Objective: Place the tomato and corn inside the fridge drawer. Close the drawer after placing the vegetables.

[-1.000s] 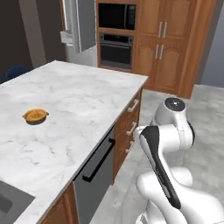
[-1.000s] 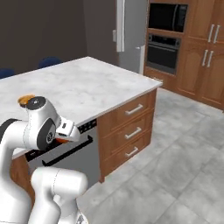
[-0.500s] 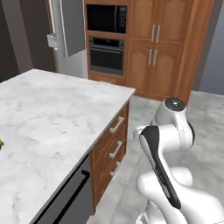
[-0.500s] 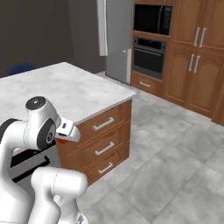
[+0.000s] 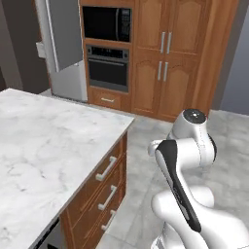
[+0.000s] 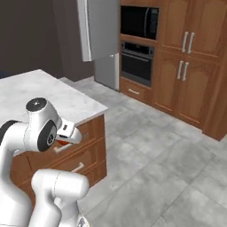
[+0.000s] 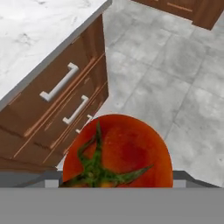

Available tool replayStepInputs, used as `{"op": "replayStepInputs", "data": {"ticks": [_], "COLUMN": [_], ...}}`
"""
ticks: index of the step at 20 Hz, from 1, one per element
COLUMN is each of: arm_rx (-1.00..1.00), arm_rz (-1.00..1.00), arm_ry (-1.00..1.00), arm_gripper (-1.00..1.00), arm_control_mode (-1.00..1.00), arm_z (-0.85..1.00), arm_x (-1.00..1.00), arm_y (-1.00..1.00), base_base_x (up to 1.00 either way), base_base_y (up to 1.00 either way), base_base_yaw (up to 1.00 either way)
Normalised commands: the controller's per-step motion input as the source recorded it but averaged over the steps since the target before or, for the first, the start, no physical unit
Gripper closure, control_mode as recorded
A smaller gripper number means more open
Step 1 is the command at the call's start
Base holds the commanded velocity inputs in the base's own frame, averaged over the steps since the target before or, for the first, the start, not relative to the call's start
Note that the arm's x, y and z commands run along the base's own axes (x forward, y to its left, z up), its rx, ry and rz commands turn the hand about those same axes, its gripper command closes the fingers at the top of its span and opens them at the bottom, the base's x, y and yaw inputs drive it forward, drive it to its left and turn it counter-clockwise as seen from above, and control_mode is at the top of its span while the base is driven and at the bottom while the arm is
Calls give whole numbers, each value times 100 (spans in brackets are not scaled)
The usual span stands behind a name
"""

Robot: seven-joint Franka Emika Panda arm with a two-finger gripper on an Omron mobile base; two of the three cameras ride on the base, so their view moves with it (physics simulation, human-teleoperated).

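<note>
So the tomato is sitting right at the bottom middle of the hand view, huge in the frame, red-orange with its green stem star facing the camera. The jaws are pinching it, though the finger tips themselves are hidden behind it. In the right base view the tomato is peeking out as a small red bit at center left, just under the white hand, and the gripper is hanging just in front of the wooden drawers.

Those drawers are running down the left side of the hand view, three stacked with silver bar handles, under the marble desk. In the left base view the desk is taking up the lower left of the frame.

Grey tile floor is showing on the right. At the upper middle, the black wall oven is sitting below a microwave, with tall wooden cabinets to the right and the grey fridge at upper left.
</note>
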Motion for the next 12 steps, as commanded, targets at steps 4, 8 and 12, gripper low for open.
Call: {"op": "replayStepInputs", "data": {"ticks": [4, 8, 12], "arm_rx": [0, 0, 0], "arm_rz": [0, 0, 0], "arm_ry": [0, 0, 0], "arm_gripper": [100, 100, 100], "arm_control_mode": [100, 100, 100], "arm_z": [0, 0, 0], "arm_x": [0, 0, 0], "arm_y": [0, 0, 0], "base_base_x": [100, 100, 100], "base_base_y": [-96, -93, -92], "base_base_yaw": [8, 13, 17]}}
